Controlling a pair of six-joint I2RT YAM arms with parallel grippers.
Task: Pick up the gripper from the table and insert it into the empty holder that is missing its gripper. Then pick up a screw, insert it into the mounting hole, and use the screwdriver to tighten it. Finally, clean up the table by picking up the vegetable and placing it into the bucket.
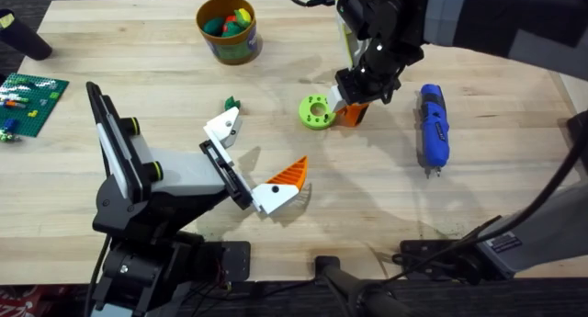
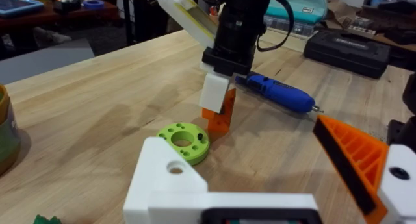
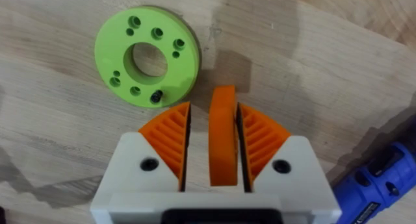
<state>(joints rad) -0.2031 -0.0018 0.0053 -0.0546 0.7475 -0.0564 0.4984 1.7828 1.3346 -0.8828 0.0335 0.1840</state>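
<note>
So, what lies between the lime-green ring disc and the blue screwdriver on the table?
In the overhead view, the right end effector stands between the lime-green ring disc and the blue screwdriver, open around the orange gripper.

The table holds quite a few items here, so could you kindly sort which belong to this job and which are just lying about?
Belonging to the job:
- the gripper, between the right gripper's open fingers
- the holder with its mounting hole
- the screwdriver
- the bucket
- the vegetable

Lying about:
- the lime-green disc
- the green brick plate
</note>
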